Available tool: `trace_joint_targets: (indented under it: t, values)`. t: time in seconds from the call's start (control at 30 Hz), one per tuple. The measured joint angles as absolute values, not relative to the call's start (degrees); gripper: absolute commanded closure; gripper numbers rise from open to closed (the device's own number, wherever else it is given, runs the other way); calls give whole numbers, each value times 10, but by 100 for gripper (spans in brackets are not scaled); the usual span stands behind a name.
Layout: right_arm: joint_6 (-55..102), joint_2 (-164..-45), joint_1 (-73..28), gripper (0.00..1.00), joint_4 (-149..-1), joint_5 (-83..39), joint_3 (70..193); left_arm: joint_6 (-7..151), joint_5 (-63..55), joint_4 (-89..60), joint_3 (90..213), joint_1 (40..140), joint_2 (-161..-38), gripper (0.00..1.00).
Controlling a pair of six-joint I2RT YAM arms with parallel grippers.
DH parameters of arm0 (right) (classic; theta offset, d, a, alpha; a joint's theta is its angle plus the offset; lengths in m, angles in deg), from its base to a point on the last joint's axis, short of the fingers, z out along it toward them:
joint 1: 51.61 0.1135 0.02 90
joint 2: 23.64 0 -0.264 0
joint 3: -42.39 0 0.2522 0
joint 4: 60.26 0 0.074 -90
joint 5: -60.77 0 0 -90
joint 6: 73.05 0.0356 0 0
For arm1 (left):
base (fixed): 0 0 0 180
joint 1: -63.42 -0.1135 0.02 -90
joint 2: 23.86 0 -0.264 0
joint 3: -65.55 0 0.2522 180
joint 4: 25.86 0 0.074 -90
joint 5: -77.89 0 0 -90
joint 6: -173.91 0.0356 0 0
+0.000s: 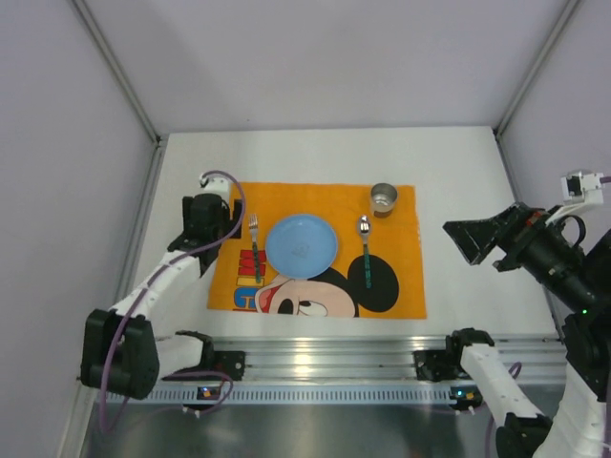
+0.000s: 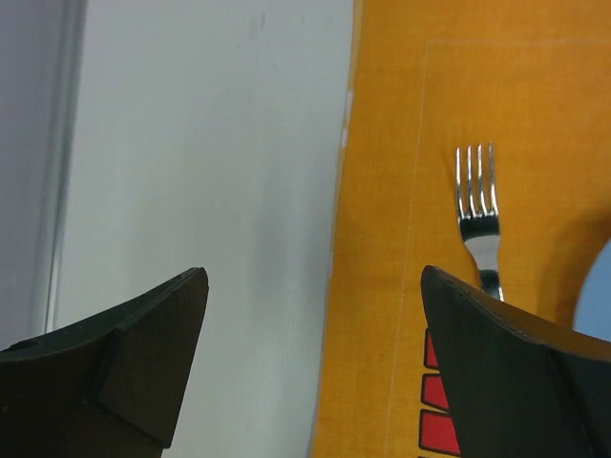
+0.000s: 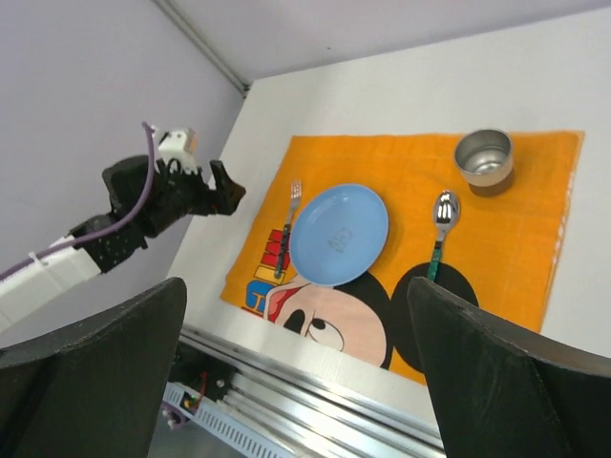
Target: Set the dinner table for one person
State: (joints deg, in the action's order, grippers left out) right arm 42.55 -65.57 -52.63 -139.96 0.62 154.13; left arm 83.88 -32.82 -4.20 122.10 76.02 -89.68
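Observation:
The white dinner table (image 1: 325,153) carries an orange cartoon-mouse placemat (image 1: 325,196). On it lie a blue plate (image 1: 301,245), a fork (image 1: 255,246) to its left, a spoon (image 1: 365,250) to its right, and a metal cup (image 1: 384,199) at the far right corner. My left gripper (image 1: 229,227) is open and empty, low over the placemat's left edge; in the left wrist view (image 2: 315,286) the fork (image 2: 477,205) lies just beyond its right finger. My right gripper (image 1: 458,240) is open and empty, raised to the right of the placemat, looking down on the plate (image 3: 339,234).
Grey walls and metal frame posts close in the table on the left, right and back. A metal rail (image 1: 325,358) with the arm bases runs along the near edge. Bare white tabletop (image 2: 200,172) lies left of the placemat.

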Motion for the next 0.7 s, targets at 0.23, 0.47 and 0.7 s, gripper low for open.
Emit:
trace_joint_targets:
  t: [0.23, 0.47, 0.7]
  values:
    - [486, -596, -525, 0, -1400, -78, 1455, 821, -264, -277, 1137, 693, -1037, 2]
    - [528, -577, -525, 0, -1396, -120, 1417, 813, -226, -435, 1109, 659, -1150, 1]
    - [516, -624, -525, 0, -1352, -159, 1413, 808, -138, -638, 959, 627, -1141, 9]
